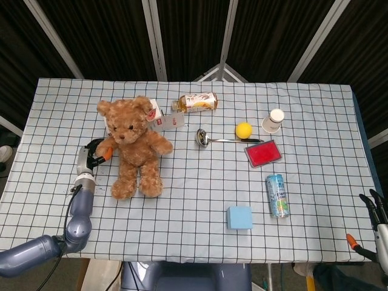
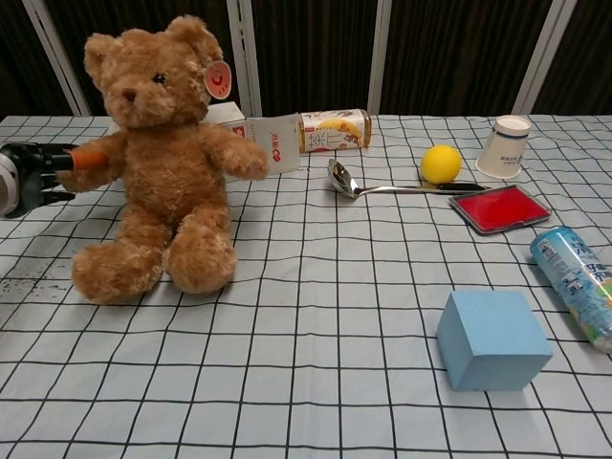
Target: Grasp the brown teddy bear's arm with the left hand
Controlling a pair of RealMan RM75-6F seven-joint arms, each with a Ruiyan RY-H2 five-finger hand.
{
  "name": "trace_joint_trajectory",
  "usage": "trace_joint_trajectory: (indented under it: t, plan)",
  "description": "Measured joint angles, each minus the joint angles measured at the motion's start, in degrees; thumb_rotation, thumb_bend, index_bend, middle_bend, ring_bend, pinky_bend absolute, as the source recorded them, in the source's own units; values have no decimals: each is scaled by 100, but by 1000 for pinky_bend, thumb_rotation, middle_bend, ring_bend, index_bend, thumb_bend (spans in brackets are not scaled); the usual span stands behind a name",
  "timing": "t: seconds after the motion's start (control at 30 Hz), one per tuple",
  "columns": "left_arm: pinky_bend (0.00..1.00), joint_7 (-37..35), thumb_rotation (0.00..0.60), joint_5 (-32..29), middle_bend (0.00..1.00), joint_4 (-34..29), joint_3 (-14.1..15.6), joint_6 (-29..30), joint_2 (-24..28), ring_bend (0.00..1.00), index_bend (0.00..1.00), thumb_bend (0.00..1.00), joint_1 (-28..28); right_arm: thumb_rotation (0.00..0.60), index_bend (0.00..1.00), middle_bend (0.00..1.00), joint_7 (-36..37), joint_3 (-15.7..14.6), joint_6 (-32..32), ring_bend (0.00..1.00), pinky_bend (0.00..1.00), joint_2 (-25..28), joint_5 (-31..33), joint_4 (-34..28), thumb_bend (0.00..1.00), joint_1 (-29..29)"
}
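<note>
The brown teddy bear point(image 1: 133, 145) point(image 2: 156, 163) sits upright on the checked tablecloth at the left, facing the robot. My left hand point(image 1: 90, 159) point(image 2: 33, 175) is beside it and grips the end of the bear's arm nearest the table's left edge, with an orange-tipped finger over the paw. Part of the paw is hidden inside the hand. My right hand point(image 1: 378, 212) shows only in part, with dark fingers and an orange-tipped thumb, at the lower right edge of the head view, off the table, with nothing seen in it.
Behind the bear lie a white carton point(image 2: 273, 140) and a bottle point(image 1: 196, 102) on its side. To the right are a metal ladle point(image 1: 212, 139), yellow ball point(image 1: 244, 130), paper cup point(image 1: 274, 120), red case point(image 1: 263, 153), a can point(image 1: 277, 195) and a blue block point(image 1: 239, 217).
</note>
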Motion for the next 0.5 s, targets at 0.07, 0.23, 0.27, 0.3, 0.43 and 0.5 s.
trace_joint_trajectory:
  t: [0.07,0.23,0.27,0.3,0.43,0.5]
  plan:
    - [0,9,600,82,362,-44,-11,43,-17,25,401,553,-3,600,116,61,-8,0,3,87,0,-2,-1,-2,217,0]
    - [0,69,600,173,368,-119,-19,187,-50,25,405,553,19,600,116,61,15,1,25,87,0,7,-6,-1,217,-10]
    - [0,79,600,163,370,-114,-19,201,-57,25,408,554,28,600,117,61,20,1,29,87,0,9,-9,-1,217,-11]
    - [0,93,600,151,371,-104,-15,206,-61,25,410,554,35,600,116,61,25,1,33,87,0,11,-12,-1,218,-13]
    - [0,220,600,40,375,-3,19,144,-67,25,419,554,55,600,117,61,31,0,49,87,0,11,-33,0,218,-16]
    - [0,296,600,26,375,0,41,61,-44,25,420,554,55,600,117,61,17,-1,48,87,0,7,-34,0,218,-15]
